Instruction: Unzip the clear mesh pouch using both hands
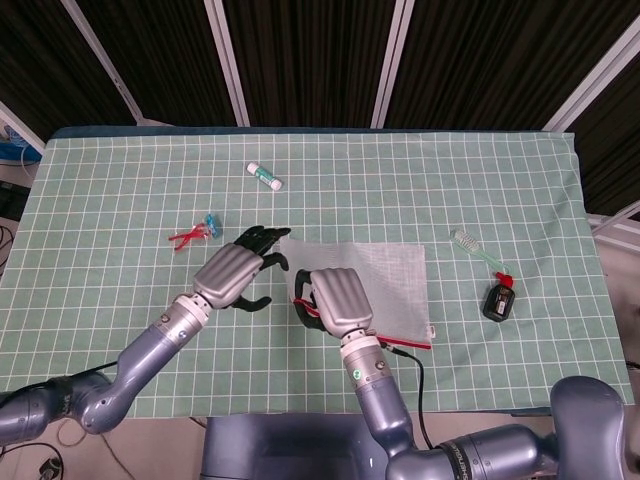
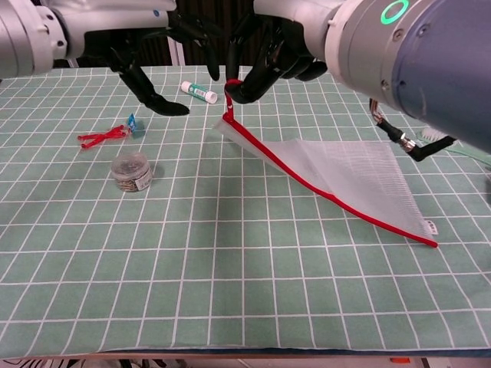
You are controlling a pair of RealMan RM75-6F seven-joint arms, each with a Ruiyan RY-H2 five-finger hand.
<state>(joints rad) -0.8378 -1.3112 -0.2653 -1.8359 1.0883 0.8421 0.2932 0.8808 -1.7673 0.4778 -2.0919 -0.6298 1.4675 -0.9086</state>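
The clear mesh pouch (image 1: 395, 280) with a red zipper edge (image 2: 330, 198) lies right of the table's centre. Its left corner is raised off the cloth. My right hand (image 1: 335, 298) pinches the red zipper end at that raised corner (image 2: 229, 90); in the chest view the right hand (image 2: 272, 50) is above the pouch (image 2: 353, 170). My left hand (image 1: 238, 272) hovers just left of the raised corner with its fingers spread and nothing in it. In the chest view the left hand (image 2: 157, 57) is beside the right hand, not touching the pouch.
A small round jar (image 2: 130, 170) stands left of the pouch, under my left hand. A red-and-blue clip (image 1: 194, 235) and a white tube (image 1: 265, 177) lie further back left. A toothbrush (image 1: 476, 250) and a black item (image 1: 498, 301) lie right of the pouch.
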